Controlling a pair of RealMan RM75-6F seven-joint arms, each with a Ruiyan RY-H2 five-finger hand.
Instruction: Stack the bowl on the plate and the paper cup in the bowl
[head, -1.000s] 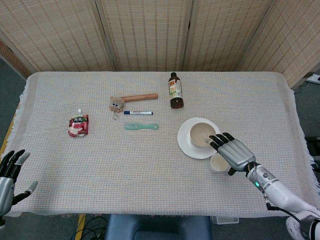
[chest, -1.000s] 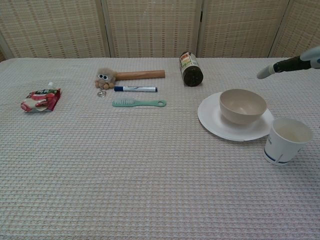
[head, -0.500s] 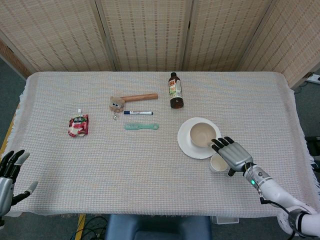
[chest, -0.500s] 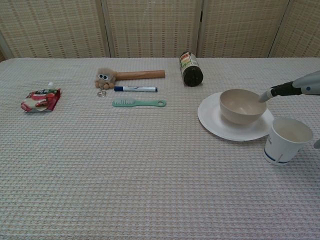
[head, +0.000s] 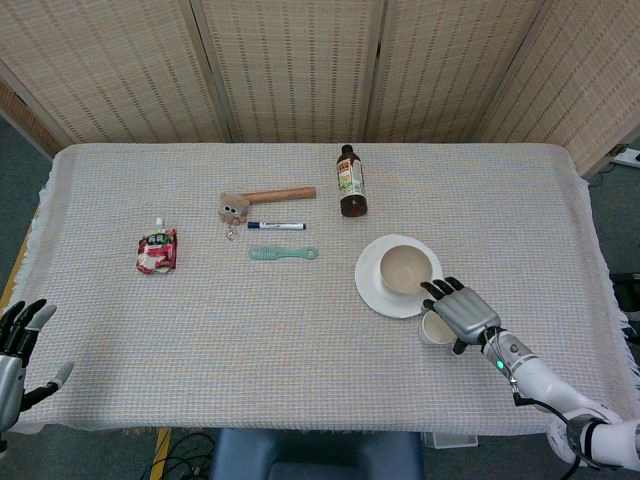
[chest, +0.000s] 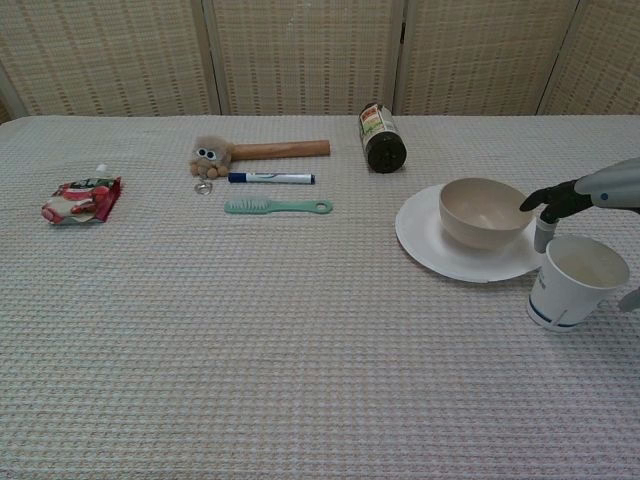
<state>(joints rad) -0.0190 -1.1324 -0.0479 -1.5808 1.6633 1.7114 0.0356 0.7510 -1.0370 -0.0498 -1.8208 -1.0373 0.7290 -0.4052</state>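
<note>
Our right hand (head: 462, 312), fingers spread, hovers over the upright paper cup (chest: 577, 282), mouth up, beside the bowl (chest: 485, 211) on the plate (chest: 425, 240).

- Beige bowl (chest: 485, 211) on white plate (chest: 425, 235).
- White paper cup (chest: 577, 280), blue band near base.
- Silver-grey right hand (head: 462, 313), black fingertips.
- Mint-green brush (chest: 276, 206).
- White marker (chest: 271, 178), blue ends.
- Red-and-white pouch (chest: 82, 199), far left.
- Dark brown bottle (chest: 381, 139), green label.
- Tan wooden handle (chest: 281, 149) beside fuzzy brown toy (chest: 211, 155).
- Pale waffle-weave tablecloth (chest: 300, 350).
</note>
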